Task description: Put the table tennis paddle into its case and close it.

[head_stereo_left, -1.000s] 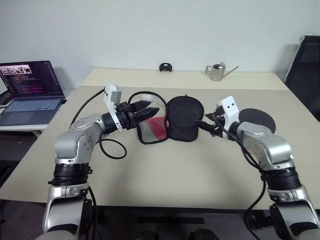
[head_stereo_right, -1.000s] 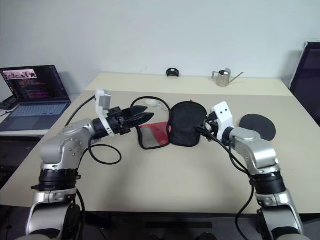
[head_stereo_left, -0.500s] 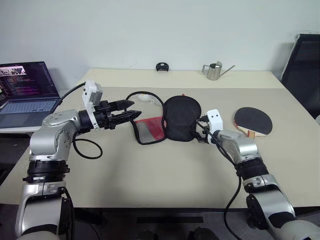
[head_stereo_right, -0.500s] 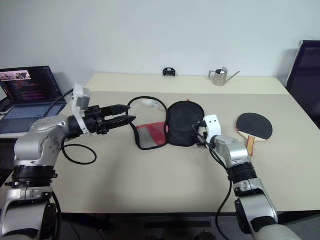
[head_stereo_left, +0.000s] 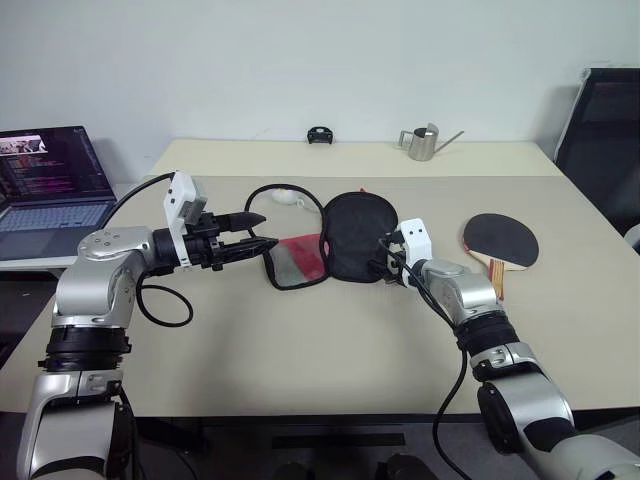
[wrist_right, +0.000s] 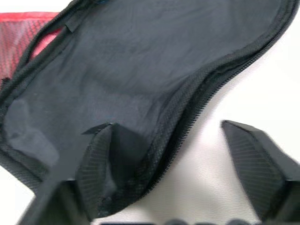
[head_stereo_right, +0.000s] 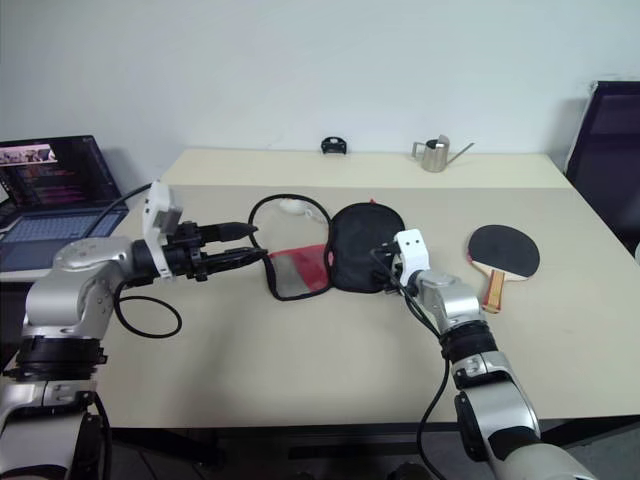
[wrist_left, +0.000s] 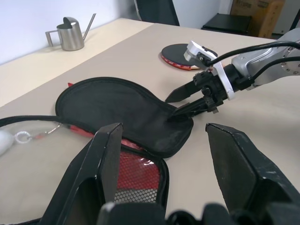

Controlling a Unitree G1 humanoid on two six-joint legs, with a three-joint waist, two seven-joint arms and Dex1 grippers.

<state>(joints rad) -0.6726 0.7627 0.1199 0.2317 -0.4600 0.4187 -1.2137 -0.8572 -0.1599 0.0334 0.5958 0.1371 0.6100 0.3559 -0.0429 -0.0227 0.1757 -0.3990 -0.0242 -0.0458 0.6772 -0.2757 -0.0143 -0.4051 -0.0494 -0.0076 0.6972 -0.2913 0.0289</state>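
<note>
Black case (head_stereo_left: 355, 238) edge lies between the right gripper's (wrist_left: 180, 102) open fingers; paddle (head_stereo_left: 499, 241) beyond, nearer that arm. Left gripper (head_stereo_left: 262, 231) open, empty.

black case (head_stereo_left: 352, 238) unzipped, paddle (head_stereo_left: 500, 241) apart

Head cameras look down over the table (head_stereo_left: 330, 350); both wrist cameras (close in) share the case (wrist_left: 126, 112).

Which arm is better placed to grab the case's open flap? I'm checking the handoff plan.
Right. The right gripper is open at the edge of the case, one finger over the flap's zipper rim. The left gripper, also open, hangs short of the case's mesh side.
</note>
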